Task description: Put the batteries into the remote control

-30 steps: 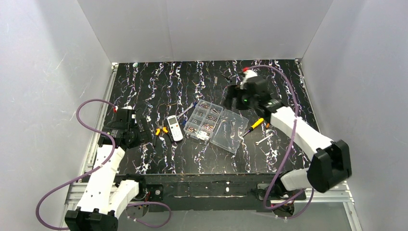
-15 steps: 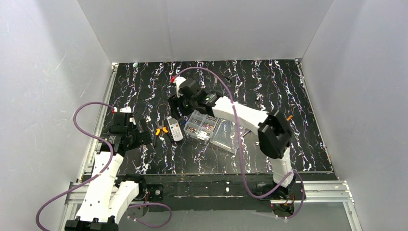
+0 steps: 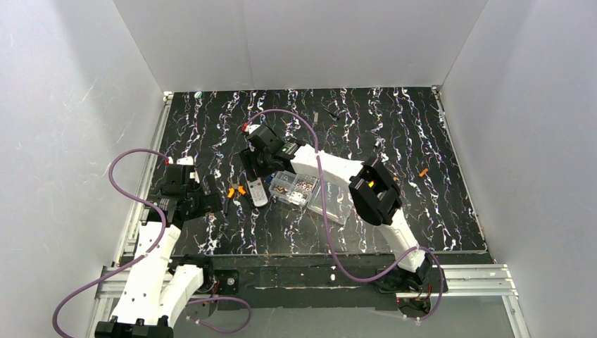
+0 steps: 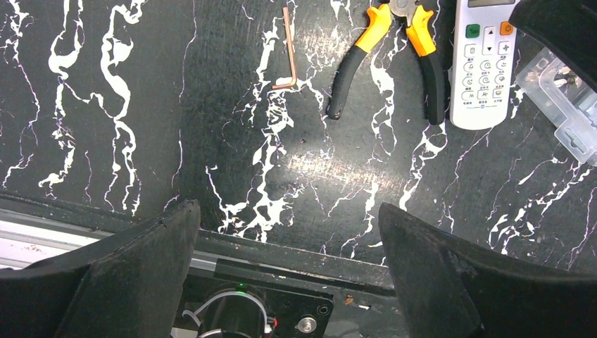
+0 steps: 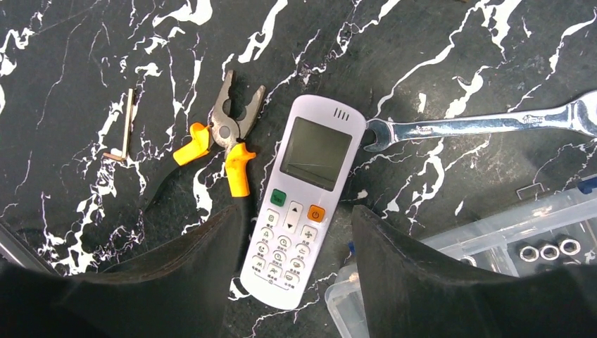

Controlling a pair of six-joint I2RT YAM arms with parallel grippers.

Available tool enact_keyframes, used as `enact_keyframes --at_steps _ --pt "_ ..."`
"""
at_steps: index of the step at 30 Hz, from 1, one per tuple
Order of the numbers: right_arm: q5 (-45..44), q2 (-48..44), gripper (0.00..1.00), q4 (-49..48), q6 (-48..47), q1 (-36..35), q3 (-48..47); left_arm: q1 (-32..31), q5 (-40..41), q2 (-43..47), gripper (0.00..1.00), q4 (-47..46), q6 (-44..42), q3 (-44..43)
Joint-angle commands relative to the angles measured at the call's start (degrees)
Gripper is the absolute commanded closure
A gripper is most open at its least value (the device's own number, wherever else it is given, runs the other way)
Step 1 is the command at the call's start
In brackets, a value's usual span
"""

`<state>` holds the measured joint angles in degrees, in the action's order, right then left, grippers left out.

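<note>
The white remote control [image 5: 310, 190] lies face up on the black marbled table, showing its grey screen and orange button; it also shows in the overhead view [image 3: 258, 191] and at the left wrist view's top right [image 4: 484, 70]. My right gripper [image 5: 297, 215] hovers open over its button end, one finger on each side with gaps between. It reaches in from the right. My left gripper [image 4: 287, 208] stands wide open and empty near the table's front-left edge [image 3: 211, 190]. A tiny orange cylinder, seemingly a battery [image 3: 422, 172], lies far right.
Orange-handled pliers [image 5: 225, 141] lie just left of the remote, with a small hex key [image 5: 127, 127] further left. A steel wrench [image 5: 479, 123] touches the remote's top right. A clear compartmented screw box [image 3: 299, 186] with its open lid [image 3: 331, 204] sits right of the remote.
My right arm has swung from the back right of the table across to above the remote, and its jaws have narrowed. The left arm has barely shifted.
</note>
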<state>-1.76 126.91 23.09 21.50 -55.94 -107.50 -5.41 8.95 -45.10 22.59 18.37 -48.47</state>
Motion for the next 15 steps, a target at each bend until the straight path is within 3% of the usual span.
enact_keyframes --at_steps 1,15 --pt "-0.3 1.2 0.34 0.2 1.3 -0.2 -3.5 0.2 -0.8 -0.1 0.01 3.9 -0.9 0.8" --pt "-0.7 5.8 0.37 2.3 3.1 -0.3 -5.2 0.2 -0.7 -0.1 0.0 4.0 -1.1 0.7"
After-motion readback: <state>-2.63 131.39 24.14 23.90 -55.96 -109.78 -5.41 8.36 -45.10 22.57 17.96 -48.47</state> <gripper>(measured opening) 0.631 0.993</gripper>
